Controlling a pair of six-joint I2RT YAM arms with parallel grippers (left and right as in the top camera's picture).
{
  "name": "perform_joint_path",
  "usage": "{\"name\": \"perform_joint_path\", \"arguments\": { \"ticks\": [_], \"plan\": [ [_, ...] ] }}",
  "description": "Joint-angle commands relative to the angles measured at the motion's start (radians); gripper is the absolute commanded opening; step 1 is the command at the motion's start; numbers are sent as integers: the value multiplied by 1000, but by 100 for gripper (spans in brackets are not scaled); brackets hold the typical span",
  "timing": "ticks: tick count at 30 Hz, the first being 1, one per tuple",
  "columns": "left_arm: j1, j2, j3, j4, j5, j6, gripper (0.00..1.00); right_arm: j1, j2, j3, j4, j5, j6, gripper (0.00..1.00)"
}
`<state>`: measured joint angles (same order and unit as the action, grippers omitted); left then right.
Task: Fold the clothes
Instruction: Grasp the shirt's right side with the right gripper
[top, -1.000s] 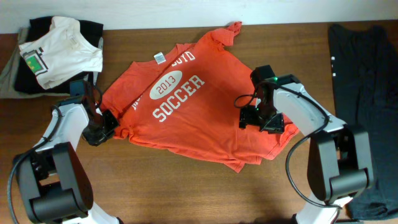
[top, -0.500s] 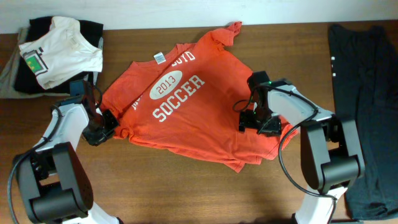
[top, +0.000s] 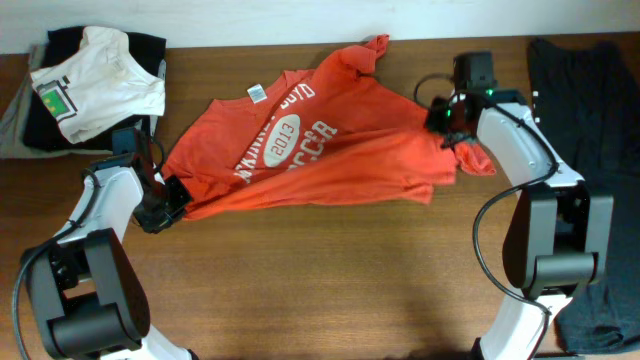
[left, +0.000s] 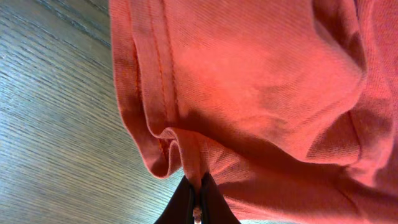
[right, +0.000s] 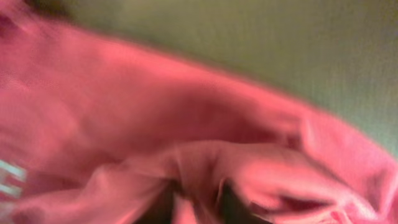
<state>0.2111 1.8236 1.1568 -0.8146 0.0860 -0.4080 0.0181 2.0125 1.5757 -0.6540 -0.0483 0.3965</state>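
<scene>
While our left gripper (left: 198, 200) pinched the T-shirt (top: 330, 165) hem as anchor, our right gripper (top: 450, 118) clutched its opposite edge for folding.

The wooden tabletop (top: 330, 290) spreads brown in front of me, its grain running left to right. Across the middle lies the red-orange T-shirt (top: 330, 165), bunched into a slanting band with its white print creased and folded over itself. In the far left corner sits a pile, a white shirt (top: 95, 85) with a green patch resting on black cloth (top: 150, 45). A long black garment (top: 600, 130) lies along the right edge.
</scene>
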Motion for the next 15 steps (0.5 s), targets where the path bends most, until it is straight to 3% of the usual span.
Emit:
{"name": "perform_joint_path", "arguments": {
  "ticks": [1,7,9,11,13,15],
  "plan": [
    [0,0,4,6,-4,13,4,14,-8,129,-36,14,-26,99],
    [1,0,4,2,-3,13,4,15,-9,165,-521,-114,-26,99],
    [0,0,4,2,-3,13,4,32,-9,133,-613,-101,-27,99],
    [1,0,4,2,-3,13,4,49,-8,85,-589,-50,-26,99],
    [1,0,4,0,-3,13,4,71,-8,-19,-475,-45,-26,82],
    [1,0,4,-2,-3,13,4,74,-8,-121,-344,-45,-26,81]
  ]
}}
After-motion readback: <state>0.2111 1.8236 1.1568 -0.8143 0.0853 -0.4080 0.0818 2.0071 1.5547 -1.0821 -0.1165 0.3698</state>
